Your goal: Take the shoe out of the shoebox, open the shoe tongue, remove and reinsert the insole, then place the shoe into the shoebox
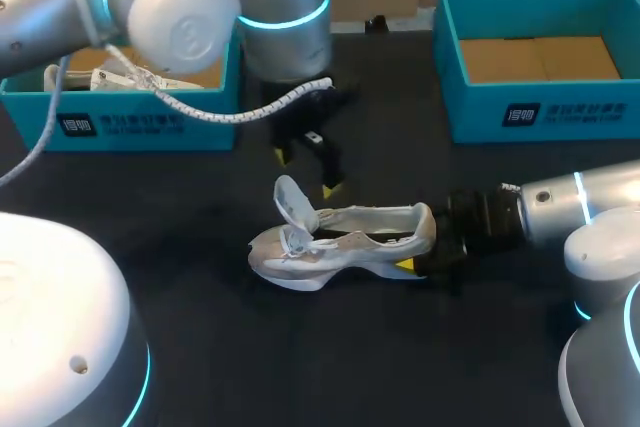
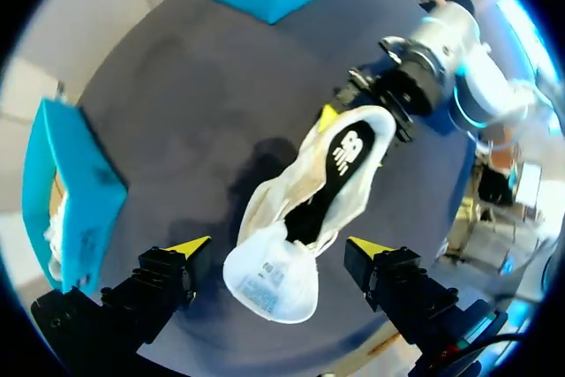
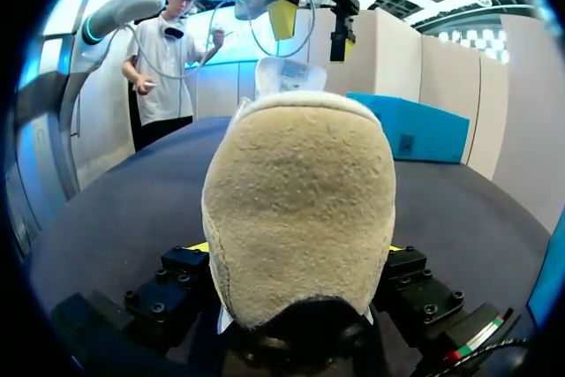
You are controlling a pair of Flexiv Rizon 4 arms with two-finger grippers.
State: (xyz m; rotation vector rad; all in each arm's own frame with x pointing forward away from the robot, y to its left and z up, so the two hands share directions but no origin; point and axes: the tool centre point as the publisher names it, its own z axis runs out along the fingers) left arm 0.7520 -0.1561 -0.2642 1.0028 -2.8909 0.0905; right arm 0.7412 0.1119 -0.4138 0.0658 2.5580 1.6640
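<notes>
- Shoe [image 1: 345, 242]: a white trainer lying on the black table [image 1: 220, 347] at about the middle of the head view, on its sole and tipped a little onto its side.
- Right arm: it comes in low from 3 o'clock, its forearm nearly level with the tabletop. The right gripper [image 3: 295, 248] is clamped on the heel, one finger on each side of the padded heel collar, which fills the space between them in the right wrist view.
- Left arm: it comes in from 10 o'clock, bends over the left shoebox [image 1: 130, 125] and points its wrist down. The left gripper [image 2: 278, 246] hangs just at 12 o'clock of the shoe's front half. Its fingers are spread wide and grasp nothing. In the left wrist view the raised tongue [image 2: 269, 284] sits between the two yellow tips with a gap on each side.
- Long axis: the shoe runs from 9 o'clock to 3 o'clock in the head view, with its toe at 9 and its heel at 3. The tongue is pulled up and stands at the toe end, and the mouth opens upward. The dark insole [image 2: 349, 161] shows inside it.
- Edges and room: the left shoebox stands at 10 o'clock of the shoe, well apart, with something white and laced in it. The right shoebox [image 1: 540, 112] stands at 1 o'clock, also well apart, and shows its brown floor. A strip of table runs between the two boxes at 12 o'clock. Bare tabletop lies on the 6 o'clock and 9 o'clock sides of the shoe.
</notes>
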